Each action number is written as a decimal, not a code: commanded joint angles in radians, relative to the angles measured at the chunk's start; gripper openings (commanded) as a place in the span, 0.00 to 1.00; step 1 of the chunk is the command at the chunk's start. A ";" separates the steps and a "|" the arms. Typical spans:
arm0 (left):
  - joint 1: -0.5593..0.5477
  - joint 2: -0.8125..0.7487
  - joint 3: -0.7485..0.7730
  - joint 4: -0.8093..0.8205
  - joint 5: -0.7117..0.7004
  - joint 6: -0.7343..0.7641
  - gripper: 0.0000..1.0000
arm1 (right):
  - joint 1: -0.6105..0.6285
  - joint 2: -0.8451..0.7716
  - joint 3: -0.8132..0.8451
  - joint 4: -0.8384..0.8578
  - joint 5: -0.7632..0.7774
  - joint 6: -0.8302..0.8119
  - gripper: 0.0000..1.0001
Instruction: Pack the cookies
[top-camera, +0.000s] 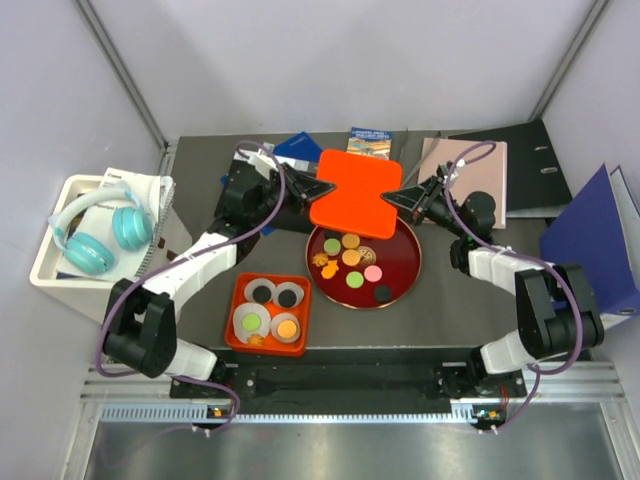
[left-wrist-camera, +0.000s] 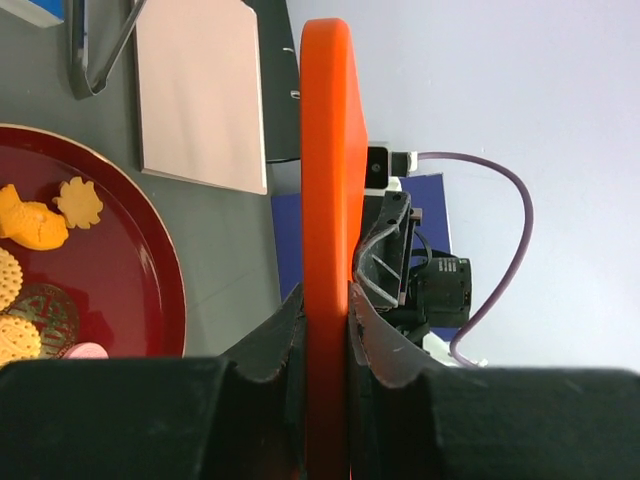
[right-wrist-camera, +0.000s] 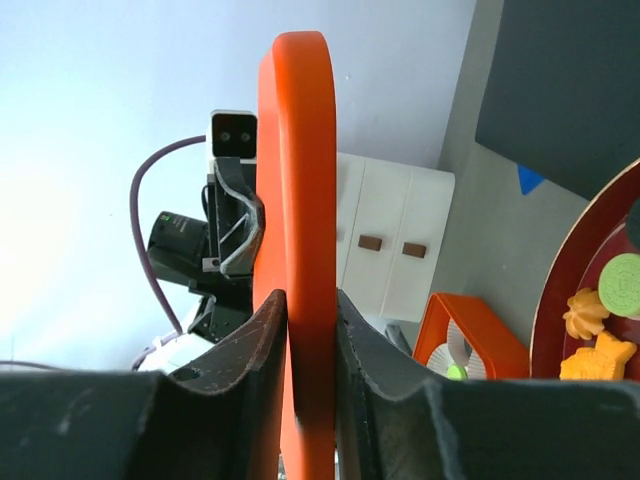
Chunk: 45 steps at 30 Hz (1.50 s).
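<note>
You have the orange lid (top-camera: 355, 190) held flat above the far rim of the red tray (top-camera: 398, 250). The left gripper (top-camera: 308, 188) is clamped on its left edge and the right gripper (top-camera: 398, 197) on the opposite edge, so the line between the grips runs left to right. The orange box (top-camera: 237, 295) it looks meant to cover sits toward you and left of the lid, nearer the left arm, so you would likely need to carry it that way with both arms together. Most cookies (top-camera: 350, 258) lie on the tray just nearside of the lid, with a few in the box.
</note>
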 joint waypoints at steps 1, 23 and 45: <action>-0.012 -0.034 0.026 -0.041 0.013 0.080 0.05 | 0.015 -0.029 0.040 0.014 -0.072 -0.011 0.00; 0.003 -0.177 0.268 -0.867 -0.680 0.496 0.80 | 0.010 -0.246 0.043 -0.278 -0.155 -0.153 0.00; -0.018 -0.364 0.162 -1.122 -0.855 0.452 0.60 | 0.340 -0.070 -0.261 0.259 0.009 0.041 0.00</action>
